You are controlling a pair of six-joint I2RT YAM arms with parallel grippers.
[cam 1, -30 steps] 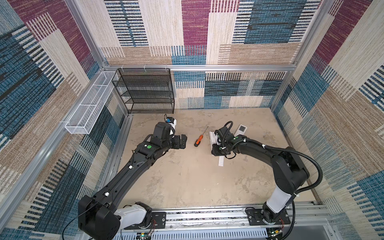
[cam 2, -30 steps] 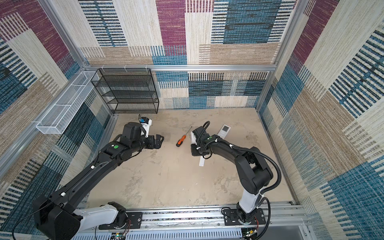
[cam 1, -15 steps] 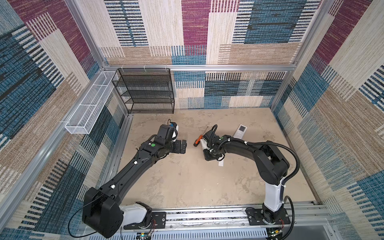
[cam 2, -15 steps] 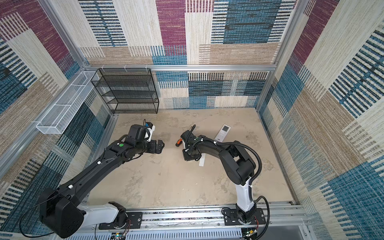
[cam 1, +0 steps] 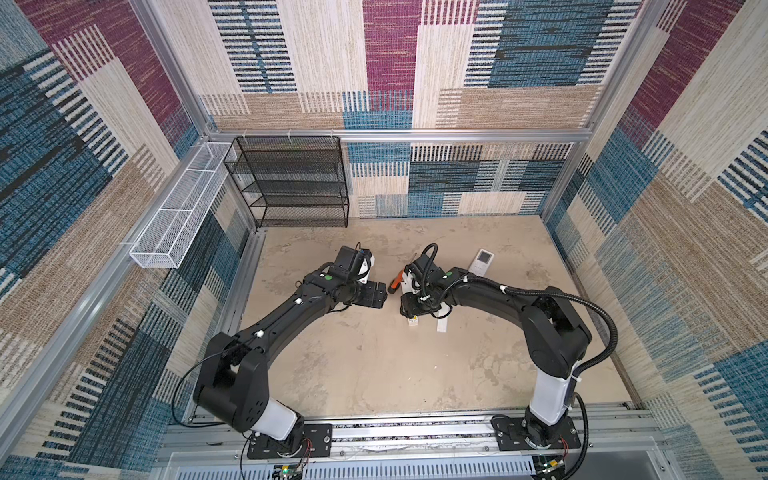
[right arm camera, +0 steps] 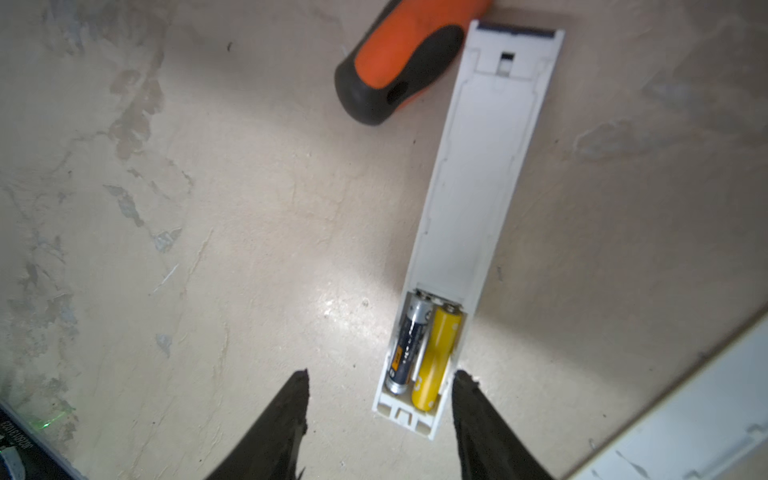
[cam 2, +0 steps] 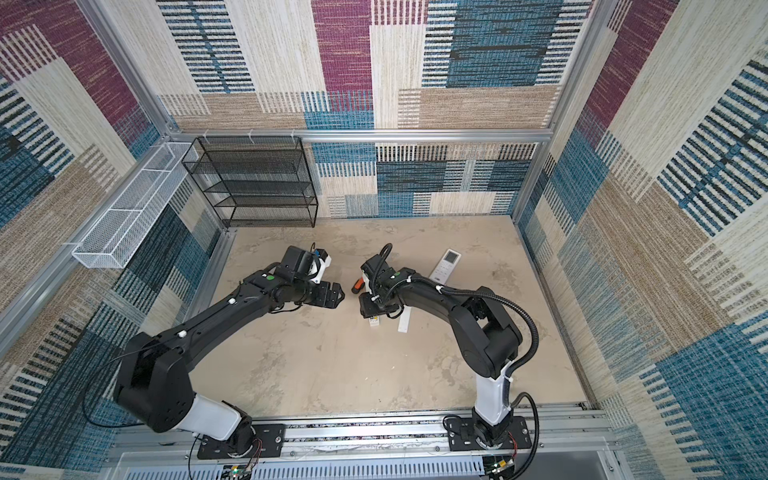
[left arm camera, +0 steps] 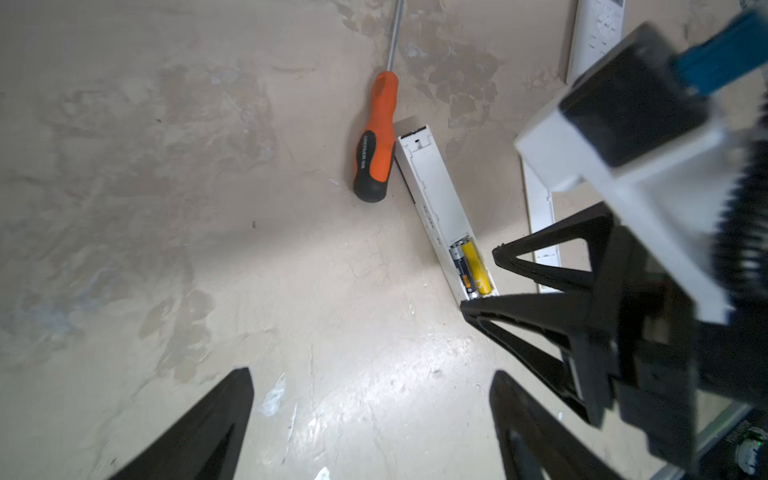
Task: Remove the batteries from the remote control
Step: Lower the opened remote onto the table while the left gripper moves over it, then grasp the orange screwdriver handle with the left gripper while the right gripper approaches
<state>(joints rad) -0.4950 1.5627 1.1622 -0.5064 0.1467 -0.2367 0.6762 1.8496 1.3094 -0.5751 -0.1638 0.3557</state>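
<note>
Our right claw [right arm camera: 380,376] stands open and empty. Its fingers sit either side of the near end of the remote control [right arm camera: 478,187], one fingertip [right arm camera: 461,386] just beside the casing's edge and the other well clear of it. The compartment at that end is uncovered, and the batteries [right arm camera: 434,332] lie in it side by side, a dark one [right arm camera: 409,345] and a yellow one [right arm camera: 436,374]. The orange-and-black screwdriver [right arm camera: 399,54] lies just beside the remote's far end, on its left. A loose white cover [cam 1: 441,325] lies just right of the remote. Our left claw [left arm camera: 371,374] hangs wide open and empty, to the left, over the table [cam 1: 374,365]. A second remote [cam 1: 482,262] sits farther right.
</note>
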